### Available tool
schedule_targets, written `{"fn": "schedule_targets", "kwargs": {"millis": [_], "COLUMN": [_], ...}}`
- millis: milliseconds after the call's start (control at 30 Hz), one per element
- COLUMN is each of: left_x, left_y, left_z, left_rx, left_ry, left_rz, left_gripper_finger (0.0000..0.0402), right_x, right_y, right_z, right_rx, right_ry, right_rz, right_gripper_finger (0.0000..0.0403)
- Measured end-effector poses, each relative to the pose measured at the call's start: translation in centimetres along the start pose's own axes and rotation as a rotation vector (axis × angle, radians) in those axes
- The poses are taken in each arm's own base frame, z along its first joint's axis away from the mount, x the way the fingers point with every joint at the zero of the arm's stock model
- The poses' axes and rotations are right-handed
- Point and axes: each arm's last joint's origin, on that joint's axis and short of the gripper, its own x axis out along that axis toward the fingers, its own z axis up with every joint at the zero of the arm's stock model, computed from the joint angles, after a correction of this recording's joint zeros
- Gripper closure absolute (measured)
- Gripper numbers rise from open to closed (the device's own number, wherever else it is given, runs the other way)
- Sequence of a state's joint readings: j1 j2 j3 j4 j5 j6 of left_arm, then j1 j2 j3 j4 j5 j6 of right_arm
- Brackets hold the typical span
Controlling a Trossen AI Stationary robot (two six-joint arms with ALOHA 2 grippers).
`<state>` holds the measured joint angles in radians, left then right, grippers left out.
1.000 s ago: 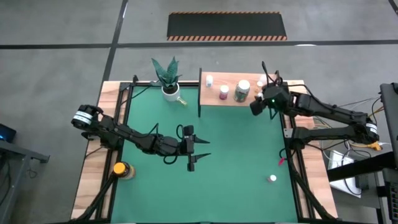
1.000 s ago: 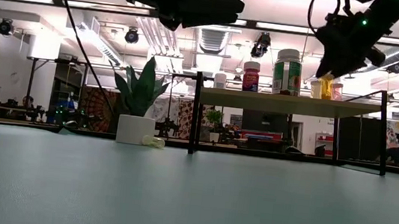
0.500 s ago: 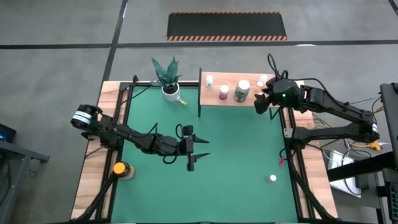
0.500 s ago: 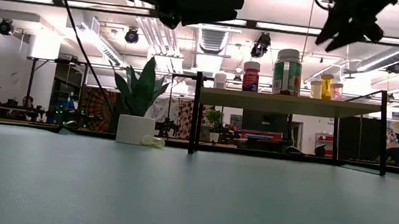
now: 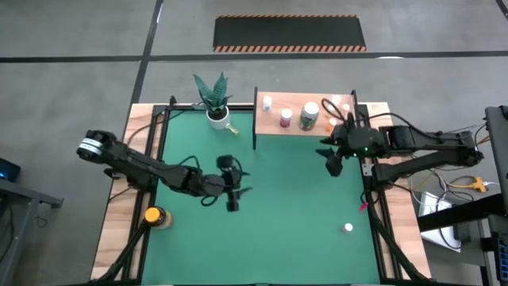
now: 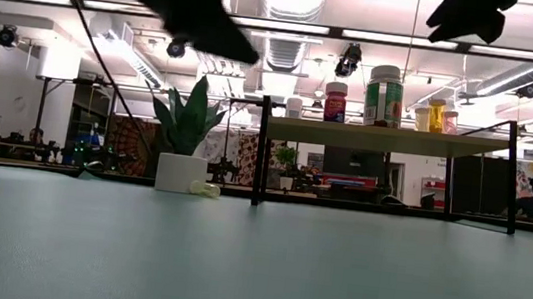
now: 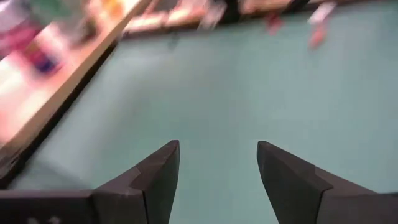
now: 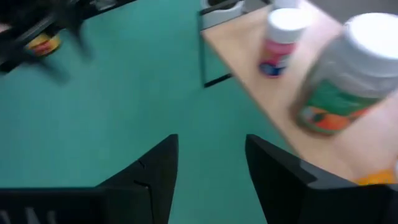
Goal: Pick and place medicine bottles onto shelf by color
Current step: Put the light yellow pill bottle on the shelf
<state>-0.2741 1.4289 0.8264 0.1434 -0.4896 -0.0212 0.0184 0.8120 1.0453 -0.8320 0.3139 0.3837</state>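
The right claw has come away from the shelf since half a second ago: then it hung at the board's right end beside the small bottles, now it sits over the green mat just in front of the shelf's right corner, fingers spread and empty. The left claw has drawn back toward its own side and a little nearer the shelf; it too is spread with nothing between its fingers, over bare mat near the middle of the table.

The shelf is a pale wooden rectangle on thin black legs, standing at the far edge of the mat. On it stand a small white-capped bottle, a pink bottle with a white cap, a larger greenish-clear bottle with a white cap, and three small bottles at the right end, one orange, two pale. All are round and upright. Off the shelf, an amber bottle with a yellow cap rests on the mat at the left front, and a small white-capped bottle stands on the mat near the right front, with a small red object just beyond it.

A white pot with a spiky green plant stands left of the shelf. The mat's middle and front lie open between the arms.
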Motion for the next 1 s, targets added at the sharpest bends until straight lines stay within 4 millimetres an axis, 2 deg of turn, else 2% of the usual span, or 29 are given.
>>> {"fn": "schedule_targets", "kwargs": {"millis": [200, 400, 567, 733, 833, 1000], "left_x": [-2.1, -1.6, -0.2, 1.7, 3.1, 5.3], "left_y": [3.3, 8.1, 12.6, 16.4, 17.4, 17.8], "left_z": [-1.0, -1.8, -2.8, -4.4, -5.2, -6.2], "left_rx": [0.059, 0.098, 0.245, 0.318, 0.366, 0.457], "left_ry": [0.213, 0.381, 0.478, 0.583, 0.609, 0.580], "left_rz": [0.130, 0.105, 0.139, 0.131, 0.132, 0.123], "left_gripper_finger": [0.0203, 0.0203, 0.0203, 0.0203, 0.0203, 0.0203], "right_x": [-0.6, -1.2, -1.4, -1.4, -1.3, -1.4], "right_y": [1.5, 2.0, 1.9, 1.9, 1.9, 1.9], "right_z": [-0.7, -1.0, -1.1, -1.1, -1.1, -1.1], "right_rx": [-0.066, -0.081, -0.083, -0.080, -0.076, -0.075], "right_ry": [0.011, 0.004, -0.003, 0.001, 0.001, 0.000], "right_rz": [0.084, 0.125, 0.129, 0.128, 0.128, 0.128], "right_gripper_finger": [0.0237, 0.0245, 0.0248, 0.0246, 0.0249, 0.0250]}}
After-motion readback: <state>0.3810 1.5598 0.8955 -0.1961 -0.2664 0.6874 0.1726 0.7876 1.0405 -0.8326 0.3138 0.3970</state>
